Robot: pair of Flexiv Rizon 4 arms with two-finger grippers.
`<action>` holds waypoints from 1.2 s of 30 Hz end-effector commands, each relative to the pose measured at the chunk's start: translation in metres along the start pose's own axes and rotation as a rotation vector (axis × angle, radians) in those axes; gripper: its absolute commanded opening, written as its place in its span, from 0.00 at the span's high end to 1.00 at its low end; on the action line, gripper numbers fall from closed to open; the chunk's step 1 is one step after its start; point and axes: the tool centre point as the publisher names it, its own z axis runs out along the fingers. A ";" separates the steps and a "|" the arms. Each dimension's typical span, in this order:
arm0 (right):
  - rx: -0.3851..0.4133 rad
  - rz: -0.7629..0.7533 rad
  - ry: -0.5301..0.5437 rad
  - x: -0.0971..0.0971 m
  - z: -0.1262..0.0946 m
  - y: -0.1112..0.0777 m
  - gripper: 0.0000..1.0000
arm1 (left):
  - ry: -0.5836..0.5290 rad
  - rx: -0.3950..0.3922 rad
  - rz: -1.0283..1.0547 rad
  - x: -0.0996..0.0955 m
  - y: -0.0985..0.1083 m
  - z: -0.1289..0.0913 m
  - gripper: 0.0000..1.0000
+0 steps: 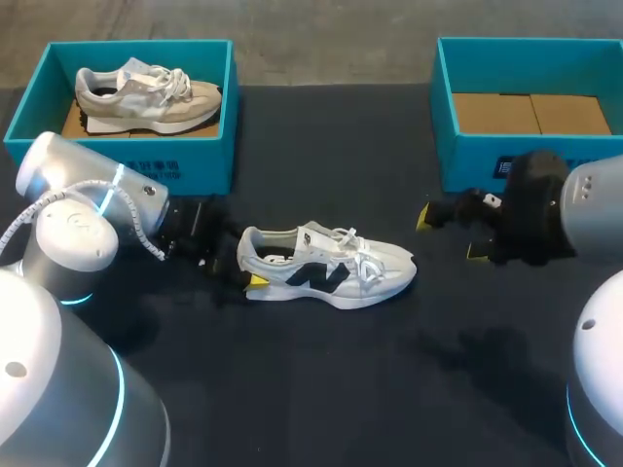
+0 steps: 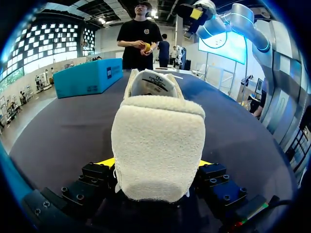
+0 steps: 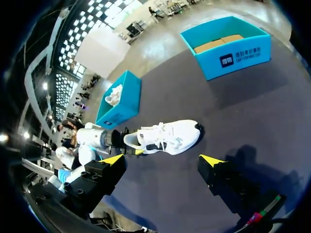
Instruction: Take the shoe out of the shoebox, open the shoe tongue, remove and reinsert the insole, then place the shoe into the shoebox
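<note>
A white shoe [image 1: 326, 268] with a dark side logo lies on the black table, toe pointing right. My left gripper [image 1: 243, 268] is at its heel. In the left wrist view the padded heel [image 2: 158, 145] fills the gap between both yellow-tipped fingers, which press it from two sides. My right gripper [image 1: 451, 233] hovers open to the right of the toe, holding nothing. From the right wrist view the shoe [image 3: 165, 138] lies ahead of the right gripper [image 3: 163, 160], apart from it. The empty blue shoebox [image 1: 467, 161] stands at the back right.
A second blue box [image 1: 209, 161] at the back left holds a beige shoe [image 1: 146, 97]. Both boxes also show in the right wrist view, the empty box [image 3: 228, 58] and the box with the beige shoe [image 3: 119, 109]. Bare black table lies in front of the white shoe.
</note>
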 end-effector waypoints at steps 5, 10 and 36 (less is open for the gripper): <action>0.008 0.007 -0.075 0.013 0.010 0.003 0.00 | 0.001 -0.004 -0.001 0.000 0.004 0.005 1.00; 0.019 0.006 -0.139 0.024 0.015 0.007 0.00 | 0.001 -0.004 -0.001 0.000 0.004 0.005 1.00; 0.081 -0.045 -0.442 0.073 0.069 -0.001 0.00 | 0.001 -0.004 -0.001 0.000 0.004 0.005 1.00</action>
